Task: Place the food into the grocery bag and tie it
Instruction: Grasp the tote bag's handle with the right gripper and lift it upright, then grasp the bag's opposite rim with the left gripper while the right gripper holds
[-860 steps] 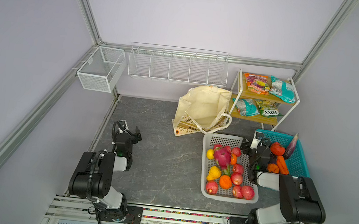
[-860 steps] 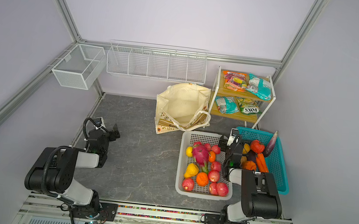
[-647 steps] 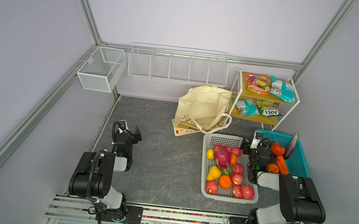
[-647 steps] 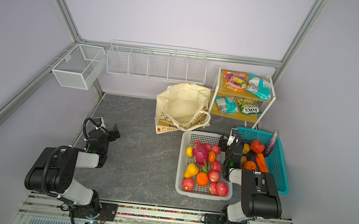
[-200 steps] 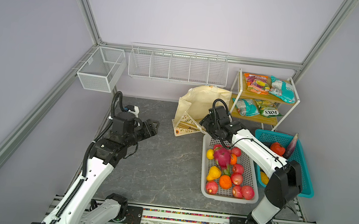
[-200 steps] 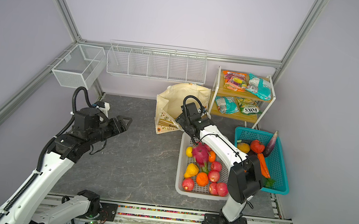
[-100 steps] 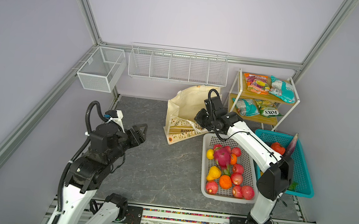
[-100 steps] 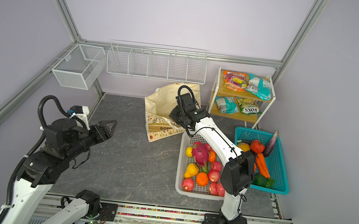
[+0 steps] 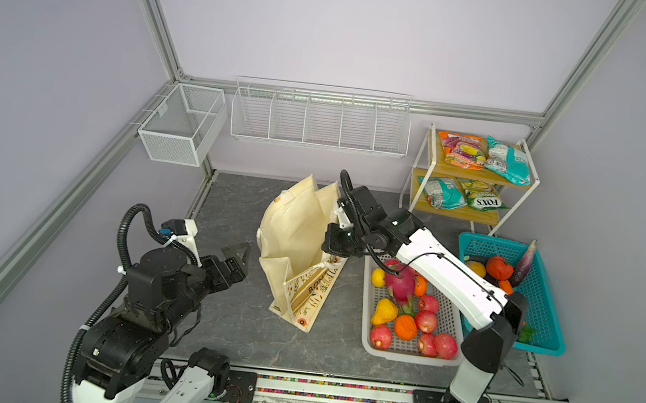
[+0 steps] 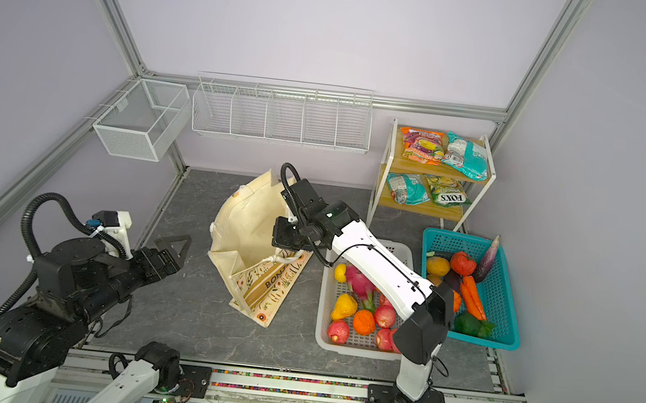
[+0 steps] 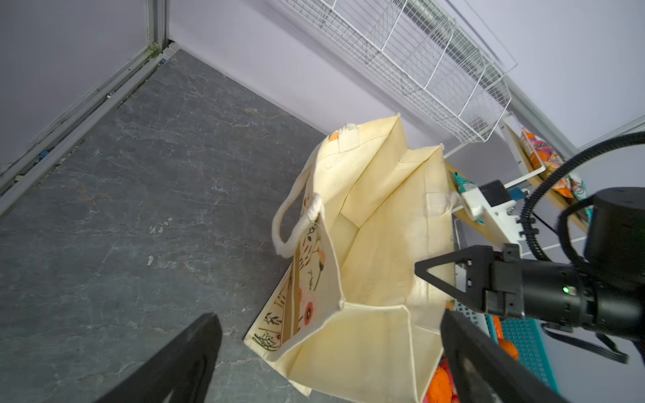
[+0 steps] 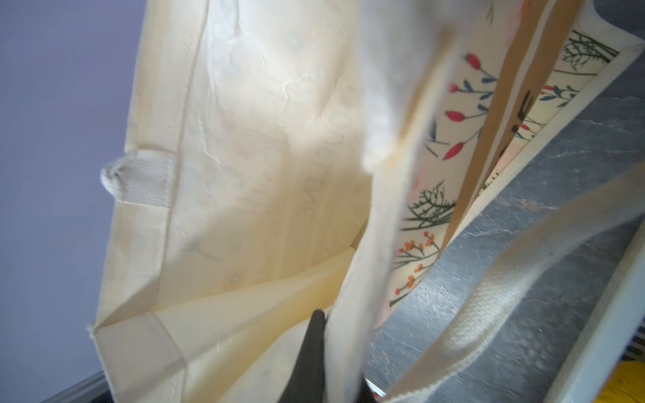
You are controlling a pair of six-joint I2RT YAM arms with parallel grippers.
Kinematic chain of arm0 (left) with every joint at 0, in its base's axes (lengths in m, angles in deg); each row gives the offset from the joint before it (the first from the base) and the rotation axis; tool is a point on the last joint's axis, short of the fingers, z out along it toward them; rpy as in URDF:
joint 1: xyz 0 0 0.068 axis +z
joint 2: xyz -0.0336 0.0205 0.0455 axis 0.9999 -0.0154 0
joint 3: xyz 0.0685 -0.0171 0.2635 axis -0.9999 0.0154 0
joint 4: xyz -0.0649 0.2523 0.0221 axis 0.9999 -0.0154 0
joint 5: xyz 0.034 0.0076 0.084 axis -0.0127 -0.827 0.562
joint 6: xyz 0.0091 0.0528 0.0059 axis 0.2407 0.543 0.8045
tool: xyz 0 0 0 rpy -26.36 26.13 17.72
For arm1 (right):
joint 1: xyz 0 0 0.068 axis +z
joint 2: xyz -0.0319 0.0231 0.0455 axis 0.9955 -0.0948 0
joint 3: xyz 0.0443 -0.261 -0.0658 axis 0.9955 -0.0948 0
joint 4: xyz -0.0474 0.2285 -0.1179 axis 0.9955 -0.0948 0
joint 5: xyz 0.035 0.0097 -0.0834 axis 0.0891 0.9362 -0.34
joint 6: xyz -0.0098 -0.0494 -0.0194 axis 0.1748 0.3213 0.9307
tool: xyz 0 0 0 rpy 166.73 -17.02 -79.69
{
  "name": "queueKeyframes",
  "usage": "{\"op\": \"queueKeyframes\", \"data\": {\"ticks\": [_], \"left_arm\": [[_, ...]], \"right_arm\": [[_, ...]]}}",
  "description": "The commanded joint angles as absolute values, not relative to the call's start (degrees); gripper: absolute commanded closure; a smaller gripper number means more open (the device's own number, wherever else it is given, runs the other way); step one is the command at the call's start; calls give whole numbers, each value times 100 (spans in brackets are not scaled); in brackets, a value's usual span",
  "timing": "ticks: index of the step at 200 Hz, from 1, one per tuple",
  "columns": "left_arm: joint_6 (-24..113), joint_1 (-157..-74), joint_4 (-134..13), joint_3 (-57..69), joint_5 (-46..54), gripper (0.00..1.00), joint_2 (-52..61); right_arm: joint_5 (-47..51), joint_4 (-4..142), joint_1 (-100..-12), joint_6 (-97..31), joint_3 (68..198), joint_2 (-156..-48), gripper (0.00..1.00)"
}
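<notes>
The cream floral grocery bag (image 9: pixel 295 241) (image 10: pixel 251 227) stands propped open mid-table, its mouth facing the left wrist view (image 11: pixel 377 251). My right gripper (image 9: pixel 326 249) (image 10: pixel 279 239) is shut on the bag's right rim; in its wrist view one black finger (image 12: pixel 314 349) presses the cream fabric (image 12: pixel 244 157), and a strap hangs beside it. My left gripper (image 9: pixel 236 263) (image 10: pixel 174 255) hovers open just left of the bag, holding nothing (image 11: pixel 330 315). The food is outside the bag: a dragon fruit (image 9: pixel 399 281), apples and oranges in the white basket (image 9: pixel 407 355), vegetables in the teal basket (image 9: pixel 546 347), and snack packets (image 9: pixel 482 155) on the shelf.
A wooden two-tier shelf rack (image 9: pixel 420 181) stands at the back right. Wire baskets (image 9: pixel 319 118) (image 9: pixel 179 126) hang on the back wall and left frame. The two fruit baskets sit side by side right of the bag, under my right arm.
My right gripper shut on the bag's rim and dragged it left and toward the front, lifting it open. My left arm rose and its gripper turned, the jaws staying open.
</notes>
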State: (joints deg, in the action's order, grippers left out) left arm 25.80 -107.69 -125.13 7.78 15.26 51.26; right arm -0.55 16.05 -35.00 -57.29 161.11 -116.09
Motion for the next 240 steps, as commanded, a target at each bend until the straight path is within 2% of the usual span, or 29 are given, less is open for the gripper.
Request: {"op": "queueKeyframes", "data": {"ticks": [1, 44, 112, 130, 204, 223, 240], "left_arm": [[2818, -10793, -13040, 692, 1245, 1, 4902], [2705, -10790, -12109, 1337, 486, 1, 4605], [2765, -10823, -11150, 1390, -349, 0, 3400], [2676, -10876, -10709, 1562, -682, 3, 3241], [2822, -11312, -10488, 1331, -426, 15, 2193], [2858, -11411, -10707, 1075, -238, 21, 1896], [2889, -11442, -10839, 902, -94, 31, 1734]], "right_arm": [[-34, 1556, -3459, -5283, 15592, -10899, 93], [-157, 1507, -3455, -5062, 14933, -10297, 93], [-526, 1114, -3455, -4898, 14670, -10008, 87], [-625, 1043, -3456, -4854, 14642, -9955, 86], [-899, 747, -3459, -4796, 14660, -9945, 80], [-1010, 604, -3461, -4799, 14791, -9993, 70], [-1151, 557, -3457, -4816, 14887, -10003, 60]]}}
